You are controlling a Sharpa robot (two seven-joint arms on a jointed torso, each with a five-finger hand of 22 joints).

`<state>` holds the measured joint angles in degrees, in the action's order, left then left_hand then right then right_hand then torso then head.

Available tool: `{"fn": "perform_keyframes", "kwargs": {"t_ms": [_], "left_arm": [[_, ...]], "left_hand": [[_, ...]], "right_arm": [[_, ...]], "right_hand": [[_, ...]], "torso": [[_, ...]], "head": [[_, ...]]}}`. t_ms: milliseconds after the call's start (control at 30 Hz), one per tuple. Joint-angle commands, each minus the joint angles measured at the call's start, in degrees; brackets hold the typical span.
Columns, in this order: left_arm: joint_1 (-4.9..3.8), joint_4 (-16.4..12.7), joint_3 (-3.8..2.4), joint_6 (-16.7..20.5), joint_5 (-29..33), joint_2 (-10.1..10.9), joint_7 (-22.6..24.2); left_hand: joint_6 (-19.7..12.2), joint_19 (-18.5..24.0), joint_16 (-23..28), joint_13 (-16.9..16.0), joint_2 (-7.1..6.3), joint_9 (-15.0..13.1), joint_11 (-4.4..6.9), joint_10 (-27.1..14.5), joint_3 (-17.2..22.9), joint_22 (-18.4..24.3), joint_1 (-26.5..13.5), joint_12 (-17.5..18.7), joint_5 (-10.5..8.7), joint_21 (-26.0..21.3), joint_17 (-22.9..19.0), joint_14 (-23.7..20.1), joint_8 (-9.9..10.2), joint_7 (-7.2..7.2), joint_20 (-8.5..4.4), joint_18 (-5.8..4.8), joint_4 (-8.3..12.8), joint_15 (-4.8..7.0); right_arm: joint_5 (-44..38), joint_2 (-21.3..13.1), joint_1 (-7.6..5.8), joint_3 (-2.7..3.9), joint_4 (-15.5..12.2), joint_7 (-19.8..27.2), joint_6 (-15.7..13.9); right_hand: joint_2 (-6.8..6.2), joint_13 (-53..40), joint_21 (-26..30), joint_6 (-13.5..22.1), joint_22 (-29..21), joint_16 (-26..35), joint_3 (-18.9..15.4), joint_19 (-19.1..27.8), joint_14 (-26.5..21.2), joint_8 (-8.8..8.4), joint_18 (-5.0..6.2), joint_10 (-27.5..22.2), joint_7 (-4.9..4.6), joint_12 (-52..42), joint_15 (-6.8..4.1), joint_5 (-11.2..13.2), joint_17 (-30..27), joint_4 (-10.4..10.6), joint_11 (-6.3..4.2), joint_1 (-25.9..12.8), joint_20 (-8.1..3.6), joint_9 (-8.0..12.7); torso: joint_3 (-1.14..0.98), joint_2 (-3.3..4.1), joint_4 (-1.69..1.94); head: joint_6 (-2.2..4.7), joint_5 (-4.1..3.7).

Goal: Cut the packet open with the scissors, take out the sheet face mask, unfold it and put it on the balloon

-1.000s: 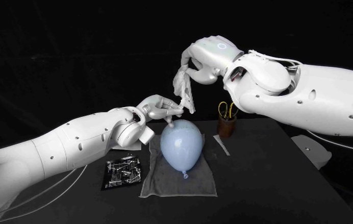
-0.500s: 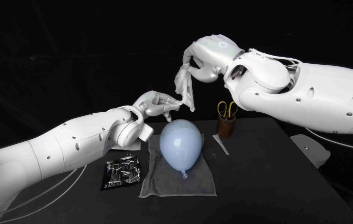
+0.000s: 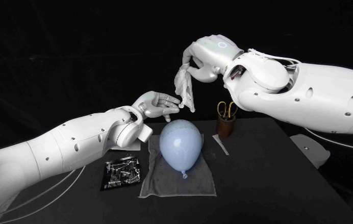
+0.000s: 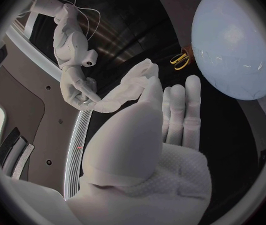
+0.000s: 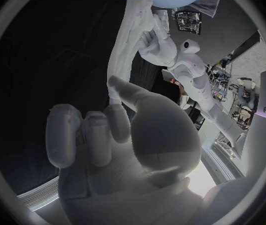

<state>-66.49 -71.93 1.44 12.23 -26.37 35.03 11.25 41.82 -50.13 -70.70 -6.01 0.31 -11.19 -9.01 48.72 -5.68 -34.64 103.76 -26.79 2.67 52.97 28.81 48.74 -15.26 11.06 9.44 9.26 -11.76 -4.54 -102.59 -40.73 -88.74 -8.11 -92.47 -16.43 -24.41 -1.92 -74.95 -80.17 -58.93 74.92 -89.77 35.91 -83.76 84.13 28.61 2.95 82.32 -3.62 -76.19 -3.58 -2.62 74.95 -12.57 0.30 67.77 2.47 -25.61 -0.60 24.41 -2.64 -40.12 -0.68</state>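
Head view: mask (image 3: 184, 89) hangs from right hand (image 3: 204, 60).

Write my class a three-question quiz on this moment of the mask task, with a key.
1. True or false: the sheet mask already lies on the balloon.
2. Where are the scissors? A: on the cloth. B: upright in the brown holder. C: on the packet.
3. Fill in: the mask hangs between the right hand and the ___ hand.
Key: 1 false; 2 B; 3 left hand.
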Motion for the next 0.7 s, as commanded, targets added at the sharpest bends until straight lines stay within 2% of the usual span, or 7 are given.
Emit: {"fn": "perform_keyframes", "kwargs": {"t_ms": [33,300,700], "left_arm": [[-0.06,-0.33,-0.08,-0.40,-1.31,-0.07,-0.49],[0.04,-0.63,-0.09,1.70,-0.58,-0.22,2.64],[0.12,-1.10,-0.09,2.69,0.47,-0.23,5.82]], "left_hand": [[-0.32,0.61,0.32,-0.02,-0.64,0.07,-0.05,-0.73,-0.02,-0.17,-0.30,0.10,0.12,0.44,-0.01,-0.02,0.27,1.46,0.10,0.96,0.40,-0.42],[2.52,1.07,-1.25,-1.38,-1.33,-0.75,0.31,-1.49,-2.77,0.68,-6.33,-2.83,0.09,-0.68,0.77,0.04,-1.44,0.55,1.04,1.30,-1.88,-0.61],[3.52,0.37,-1.81,-2.21,-1.46,-1.11,0.62,-1.88,-4.74,1.58,-7.66,-4.67,0.07,-1.65,1.01,0.03,-2.21,-0.05,0.88,1.31,-2.34,-0.38]], "right_arm": [[-0.82,0.09,-0.01,0.05,0.08,-0.61,0.14],[-0.58,0.41,0.14,0.05,0.77,-0.47,0.79],[0.04,1.22,0.98,0.03,2.02,-0.20,1.02]], "right_hand": [[-0.38,-4.74,-0.12,-0.42,12.27,-0.23,0.30,-3.41,5.87,0.20,-0.88,2.72,-0.07,-0.16,-0.37,-0.18,15.05,0.12,-1.01,-0.16,-0.22,-0.12],[-0.40,-4.73,-0.22,-0.44,12.30,-0.23,0.34,-3.44,5.87,0.20,-0.90,2.73,-0.06,-0.15,-0.38,-0.17,15.05,0.12,-1.02,-0.15,-0.23,-0.12],[-0.46,-4.67,-0.16,-0.47,12.28,-0.23,0.42,-3.43,5.87,0.20,-0.89,2.71,-0.05,-0.04,-0.39,-0.18,15.05,0.11,-1.04,-0.15,-0.25,-0.11]], "torso": [[0.00,0.03,0.00],[-0.01,-0.03,-0.02],[-0.02,0.03,-0.03]], "head": [[-0.07,-0.06],[-0.06,0.08],[-0.10,0.07]]}}
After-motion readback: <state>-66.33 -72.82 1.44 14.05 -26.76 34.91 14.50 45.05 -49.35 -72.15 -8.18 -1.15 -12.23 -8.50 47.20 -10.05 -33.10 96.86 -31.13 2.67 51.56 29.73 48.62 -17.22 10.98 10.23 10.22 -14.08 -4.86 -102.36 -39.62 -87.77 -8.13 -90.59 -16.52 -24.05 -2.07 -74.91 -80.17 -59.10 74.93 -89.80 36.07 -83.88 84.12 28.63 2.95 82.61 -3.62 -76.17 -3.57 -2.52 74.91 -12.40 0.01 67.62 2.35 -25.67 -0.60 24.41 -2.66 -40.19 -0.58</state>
